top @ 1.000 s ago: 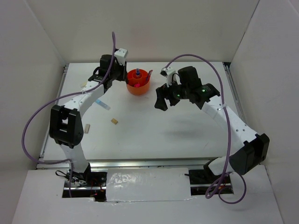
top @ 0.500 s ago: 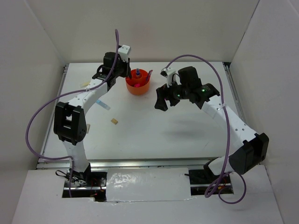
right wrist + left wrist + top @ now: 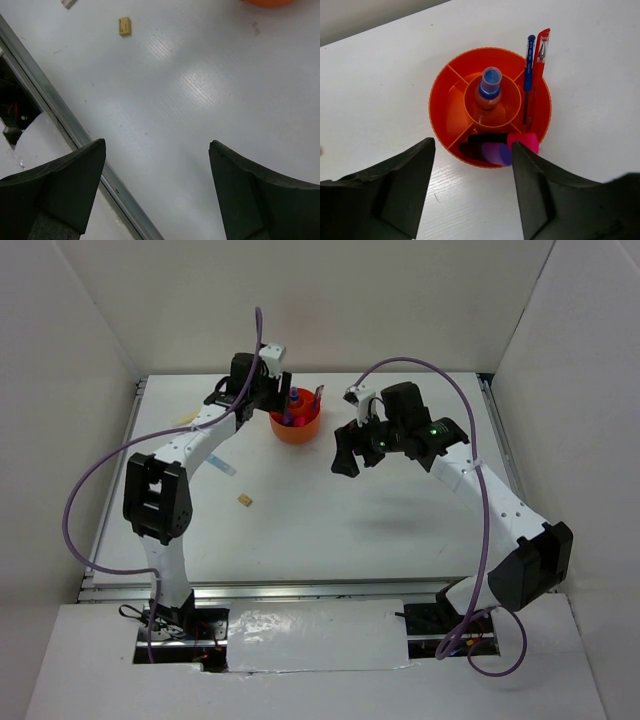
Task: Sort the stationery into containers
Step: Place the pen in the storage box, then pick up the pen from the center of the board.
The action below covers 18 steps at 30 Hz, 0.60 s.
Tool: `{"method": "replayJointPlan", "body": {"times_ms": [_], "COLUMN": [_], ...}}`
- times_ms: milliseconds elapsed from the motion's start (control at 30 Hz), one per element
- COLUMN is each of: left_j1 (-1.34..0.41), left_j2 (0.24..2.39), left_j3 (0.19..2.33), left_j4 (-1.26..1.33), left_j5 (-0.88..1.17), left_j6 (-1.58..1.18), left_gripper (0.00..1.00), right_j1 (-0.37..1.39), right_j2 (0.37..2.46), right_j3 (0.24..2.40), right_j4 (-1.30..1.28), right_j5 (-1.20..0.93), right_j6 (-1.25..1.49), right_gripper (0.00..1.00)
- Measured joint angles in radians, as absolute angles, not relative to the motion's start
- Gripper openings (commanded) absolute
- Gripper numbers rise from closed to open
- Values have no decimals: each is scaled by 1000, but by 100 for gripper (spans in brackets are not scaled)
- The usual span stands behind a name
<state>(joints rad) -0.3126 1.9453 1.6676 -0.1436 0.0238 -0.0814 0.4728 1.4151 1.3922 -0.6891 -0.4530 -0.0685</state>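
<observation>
Left gripper (image 3: pixel 472 162) hangs over the orange pot (image 3: pixel 440 90) at the far side of the table (image 3: pixel 200 100), jaws spread wide with nothing between them. In the pot: blue-capped bottle (image 3: pixel 489 84) upright in the central tube; blue pen (image 3: pixel 529 65) and red pen (image 3: pixel 540 60) standing side by side in the right compartment, tips well above the rim; pink-black highlighter (image 3: pixel 523 142) and purple-black marker (image 3: pixel 496 153) leaning in the near compartment, caps at the near rim. In the left wrist view the purple cap sits between the 2 fingertips and the pink cap partly behind the right fingertip, but lower down, clear of both pads. Right gripper (image 3: pixel 157 165) hovers above bare table right of the pot, jaws about as wide as they go, holding nothing. Not yet sorted: a tan eraser (image 3: pixel 125 26) lying flat on the table, and a blue strip (image 3: pixel 224 466) nearer the left arm. The eraser lies far up-left of the right fingers, well apart and outside the gap. Judgement: the eraser is light, slightly soft and grippy, so it should be easy to hold; pinch it across the short sides, pads low to the table. The strip looks thin and flat, likely to slip under the pads; take it by its long edges. Pens and markers are light, stiff and smooth, and may roll.
</observation>
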Motion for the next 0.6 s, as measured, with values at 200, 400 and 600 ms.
{"method": "replayJointPlan", "body": {"times_ms": [200, 400, 600], "left_j1": [-220, -76, -30], "left_j2": [1874, 1806, 1893], "left_j3": [1667, 1654, 1587], "left_j4": [-244, -407, -522], "left_j5": [-38, -177, -241], "left_j6": [-197, -384, -510], "left_gripper": [68, 66, 66], "right_j1": [471, 472, 474], "right_j2": [1418, 1449, 1470], "right_j3": [1392, 1395, 1395], "right_j4": [-688, -684, -682], "right_j5": [-454, -461, -461], "right_j6": [-67, -59, -49], "right_gripper": [90, 90, 90]}}
